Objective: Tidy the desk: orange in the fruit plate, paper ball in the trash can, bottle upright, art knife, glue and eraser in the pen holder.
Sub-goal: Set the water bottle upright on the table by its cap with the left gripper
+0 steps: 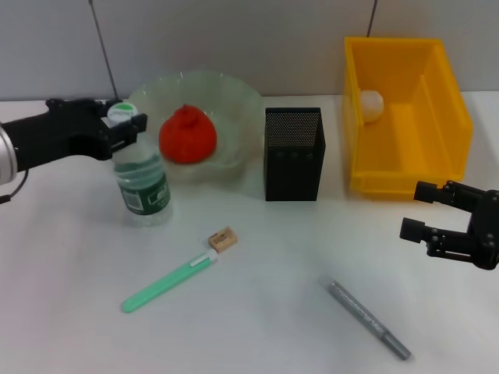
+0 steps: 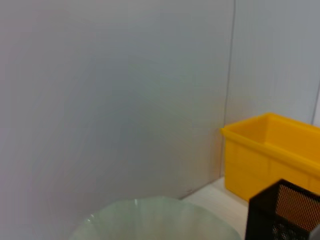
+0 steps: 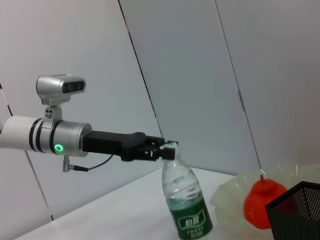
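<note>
Your left gripper (image 1: pixel 125 128) is clenched on the cap of the small clear plastic bottle with the dark green label (image 1: pixel 142 183), which stands upright on the tabletop (image 1: pixel 273 312) directly beneath it. Let go crooked and you could tip it back over; a sideways drag on the cap would do it. Just beyond the gripper, the red-orange dimpled orange (image 1: pixel 188 136) sits in the pale-green scalloped fruit plate (image 1: pixel 242 101). Your right gripper (image 1: pixel 429 212) hangs released, beside the yellow rectangular trash can (image 1: pixel 405 183) holding the white paper ball (image 1: pixel 371 104). The tan eraser (image 1: pixel 222 238) waits below the bottle, well short of the black mesh pen holder (image 1: pixel 294 167). Your left wrist view shows no bottle, so the grip itself is hard to check there.
</note>
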Tool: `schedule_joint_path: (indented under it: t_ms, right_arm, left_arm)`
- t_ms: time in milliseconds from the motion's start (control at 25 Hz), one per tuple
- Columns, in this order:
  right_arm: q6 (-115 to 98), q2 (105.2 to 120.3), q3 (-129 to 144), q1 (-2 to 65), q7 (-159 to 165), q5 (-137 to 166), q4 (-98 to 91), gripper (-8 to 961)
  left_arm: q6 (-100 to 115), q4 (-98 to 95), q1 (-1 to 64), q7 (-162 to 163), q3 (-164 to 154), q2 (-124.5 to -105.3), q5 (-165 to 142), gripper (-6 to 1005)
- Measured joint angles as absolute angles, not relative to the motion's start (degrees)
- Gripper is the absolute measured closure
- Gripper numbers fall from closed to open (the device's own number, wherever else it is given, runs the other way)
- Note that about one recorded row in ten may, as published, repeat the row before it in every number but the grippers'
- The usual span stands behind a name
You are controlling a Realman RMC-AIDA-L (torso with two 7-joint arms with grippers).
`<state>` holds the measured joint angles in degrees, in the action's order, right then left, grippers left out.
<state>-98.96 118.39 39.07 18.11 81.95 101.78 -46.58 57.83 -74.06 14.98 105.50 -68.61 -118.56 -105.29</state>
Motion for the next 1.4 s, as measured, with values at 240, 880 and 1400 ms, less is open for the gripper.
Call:
schedule_joint_path:
  t_ms: [240, 880, 1400]
  right_arm:
    - [-98.92, 118.41, 39.17, 18.11, 81.91, 101.78, -46.5, 123]
    - [-98.87, 118.45, 39.32, 18.19, 81.91, 101.77, -46.33, 123]
    - [-99.2, 118.38, 39.38, 18.19, 82.06, 101.77, -46.4, 123]
  left_arm:
    - [58.1, -72.2, 14.41, 103.86, -67.0, -118.56, -103.2, 467]
    - [60.0, -69.52, 13.73, 98.12, -66.5, -118.46, -98.39, 441]
    - [60.32, -68.61, 13.41, 97.88, -65.42, -118.51, -96.9, 316]
